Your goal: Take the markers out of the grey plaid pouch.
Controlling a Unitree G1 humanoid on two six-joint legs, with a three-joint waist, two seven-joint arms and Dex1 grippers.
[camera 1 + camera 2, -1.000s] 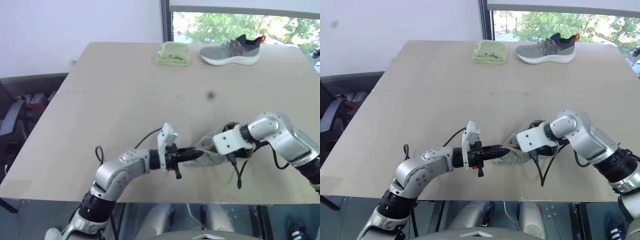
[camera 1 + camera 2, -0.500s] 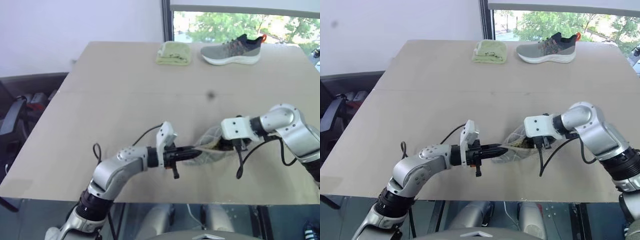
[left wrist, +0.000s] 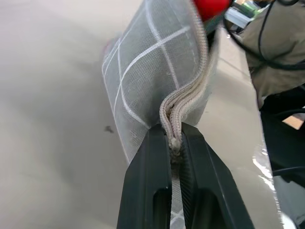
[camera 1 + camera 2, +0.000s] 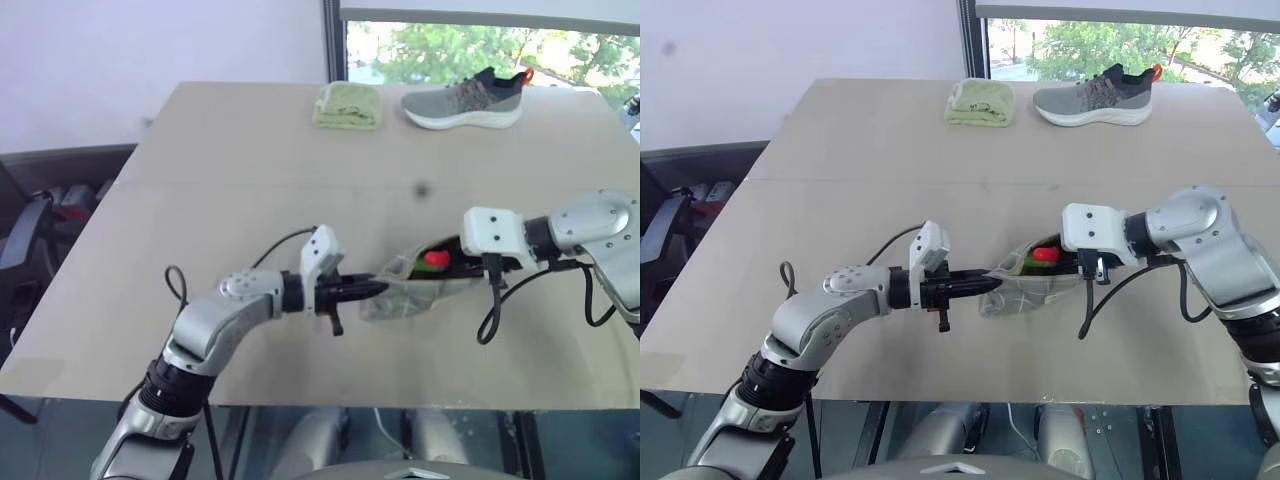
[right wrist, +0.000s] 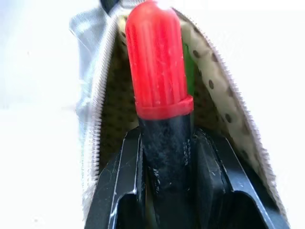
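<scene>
Right gripper (image 5: 167,157) clamped on black barrel of slim red-capped marker (image 4: 436,259), poking from mouth of soft grey plaid fabric pouch (image 4: 405,293) near table's (image 4: 250,170) near edge. Left gripper (image 3: 174,143) pinched shut on pouch's zip end, left side. Pouch limp, likely to sag; marker stiff, light, best gripped mid-barrel. Green marker (image 5: 188,78) barely visible inside; most of it hidden.
</scene>
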